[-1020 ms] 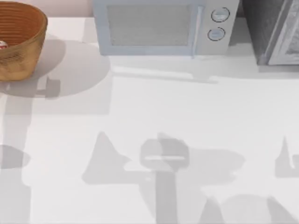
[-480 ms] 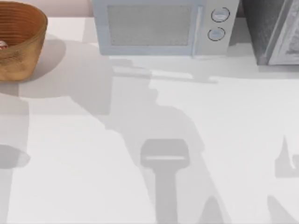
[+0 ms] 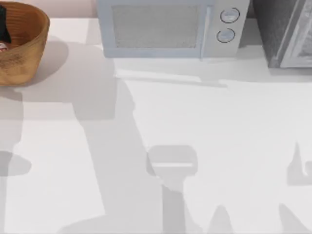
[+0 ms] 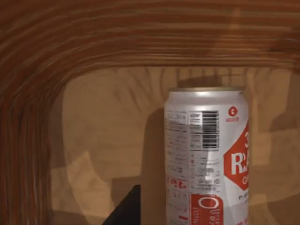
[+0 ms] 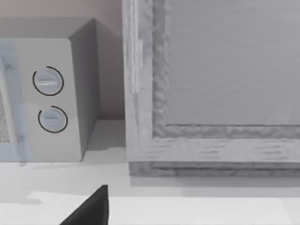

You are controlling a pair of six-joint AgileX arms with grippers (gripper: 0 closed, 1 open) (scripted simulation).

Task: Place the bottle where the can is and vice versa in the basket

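Note:
The basket point(image 3: 27, 53), a round orange-brown wicker bowl, stands at the table's far left corner, cut by the top view's edge. A sliver of the red-and-white can point(image 3: 2, 47) shows inside it. Close up in the left wrist view, the can point(image 4: 206, 154) stands upright on the basket's floor, white with red label marks and a barcode, with the ribbed basket wall point(image 4: 93, 37) curving behind it. A dark part of my left gripper point(image 4: 125, 210) sits low beside the can, apart from it. A dark shape point(image 3: 3, 24) over the basket is my left arm. The bottle is out of view.
A pale microwave point(image 3: 165, 27) with two round dials stands at the back middle, and a grey cabinet point(image 3: 287, 31) at the back right. The right wrist view faces the microwave's dials point(image 5: 49, 98) and the cabinet point(image 5: 211, 84), with a dark part of my right gripper point(image 5: 91, 208) low down.
A dark part of my left arm has come into the top view over the basket at the left edge. The broad arm shadow on the table has swept leftward.

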